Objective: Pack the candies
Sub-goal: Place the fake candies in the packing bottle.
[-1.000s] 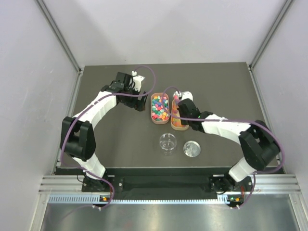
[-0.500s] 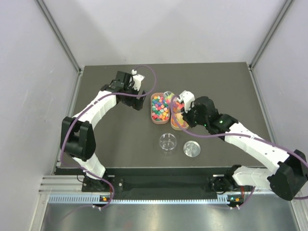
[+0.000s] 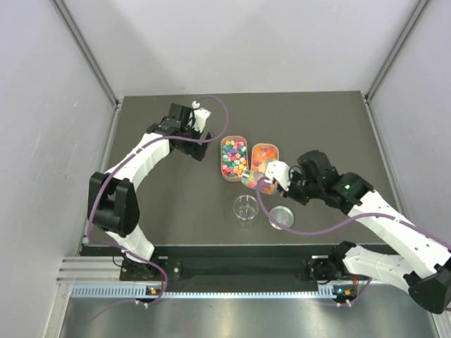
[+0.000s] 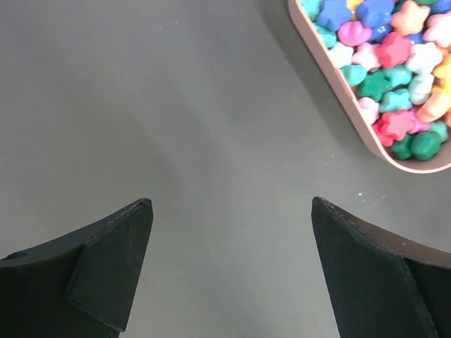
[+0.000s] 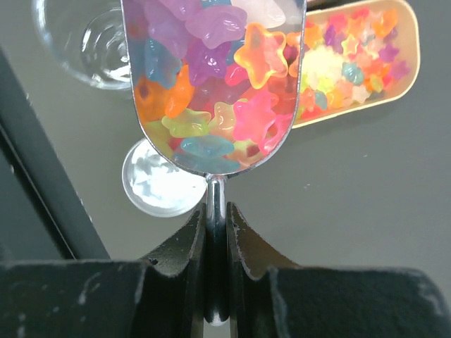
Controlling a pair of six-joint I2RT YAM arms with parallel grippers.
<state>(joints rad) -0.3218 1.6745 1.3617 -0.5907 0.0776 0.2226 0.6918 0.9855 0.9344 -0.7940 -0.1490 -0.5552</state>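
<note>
My right gripper (image 3: 277, 177) is shut on the handle of a metal scoop (image 3: 254, 180), which is heaped with small bright star-shaped candies (image 5: 215, 84). The right wrist view shows the fingers (image 5: 184, 246) clamped on the handle. The scoop hangs above the table, just beyond a clear empty jar (image 3: 246, 209), between it and two tan trays. The left tray (image 3: 223, 159) holds opaque candies and the right tray (image 3: 275, 151) holds translucent ones. My left gripper (image 3: 202, 143) is open and empty over bare table, left of the left tray (image 4: 338, 77).
The jar's round metal lid (image 3: 281, 217) lies flat to the right of the jar, near the table's front edge. It also shows under the scoop in the right wrist view (image 5: 158, 179), with the jar (image 5: 84, 42) at the upper left.
My right gripper has lifted the filled scoop out of the right tray and carried it toward the near side, up to the jar. The left arm has barely moved.
</note>
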